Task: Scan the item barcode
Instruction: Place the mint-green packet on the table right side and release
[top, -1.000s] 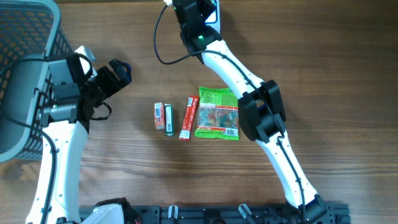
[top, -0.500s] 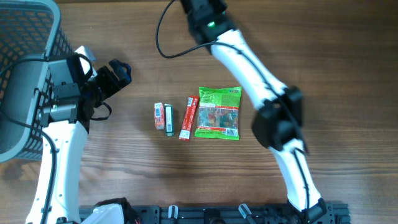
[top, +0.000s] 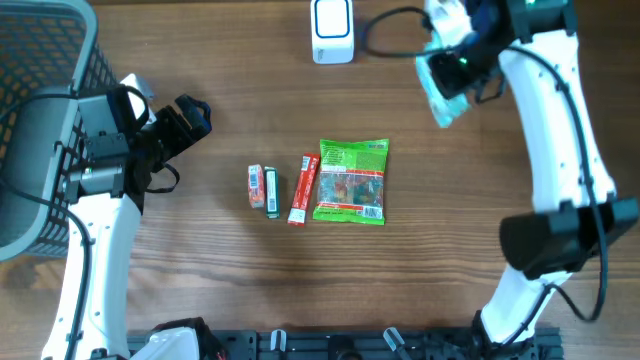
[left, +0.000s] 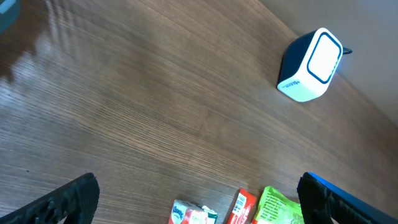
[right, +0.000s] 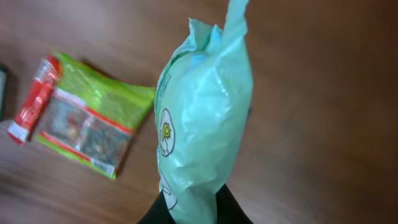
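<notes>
My right gripper (top: 453, 72) is shut on a pale mint-green packet (top: 444, 98), held above the table's back right. In the right wrist view the packet (right: 202, 112) stands up out of the black fingers (right: 231, 210), and no barcode shows on it. The white and blue scanner (top: 332, 30) stands at the back centre, left of the packet and apart from it. It also shows in the left wrist view, scanner (left: 310, 65) at upper right. My left gripper (top: 186, 119) hangs open and empty at the left; its fingers (left: 65, 200) spread wide.
Mid-table lie a tissue pack (top: 256, 187), a small dark item (top: 271, 192), a red bar (top: 302, 188) and a green snack bag (top: 350, 180). A grey mesh basket (top: 40, 90) fills the far left. The cable (top: 385, 22) right of the scanner is my right arm's.
My right arm has swung from over the scanner to the right, carrying the mint packet, so the scanner now shows. The left arm has not moved.
</notes>
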